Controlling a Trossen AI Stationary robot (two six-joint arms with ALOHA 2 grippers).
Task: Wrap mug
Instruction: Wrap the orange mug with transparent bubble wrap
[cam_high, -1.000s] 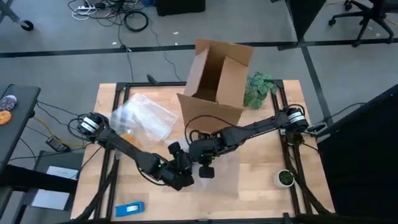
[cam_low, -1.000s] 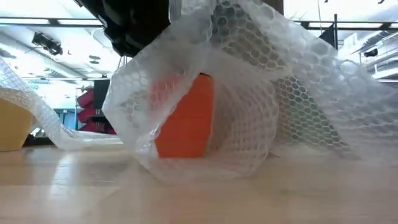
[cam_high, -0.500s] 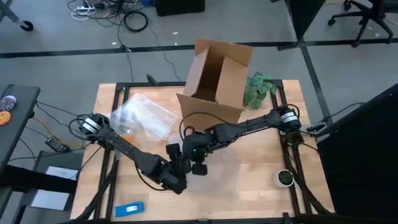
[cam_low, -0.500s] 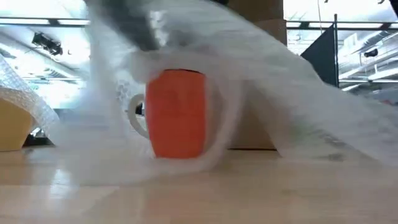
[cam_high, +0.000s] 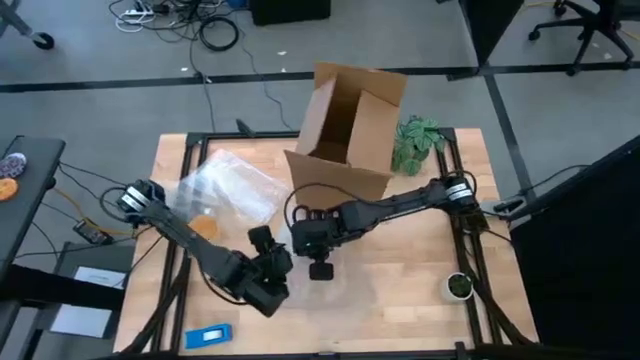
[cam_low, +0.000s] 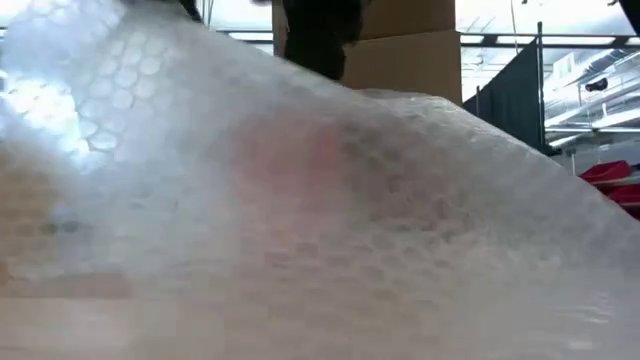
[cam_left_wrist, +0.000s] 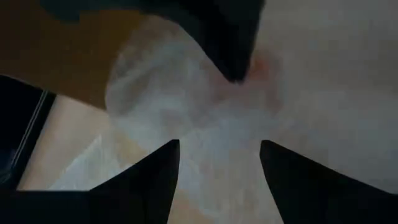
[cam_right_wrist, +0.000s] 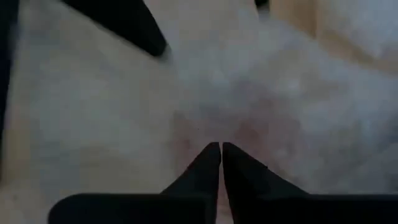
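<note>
Low view: bubble wrap (cam_low: 300, 220) covers the mug (cam_low: 300, 160). Right hand (cam_right_wrist: 221, 155), fingers together pinching wrap, should pull taut; left hand (cam_left_wrist: 217, 155), fingers apart, is beside it.

Grey floor (cam_high: 100, 110) around the worktop; cables (cam_high: 215, 32) on it; office chair (cam_high: 590, 35) at far right.

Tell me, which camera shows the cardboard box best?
The high view: the open cardboard box shows whole at the table's far edge. The low view catches only its top above bubble wrap. The left wrist view shows only part of it.
</note>
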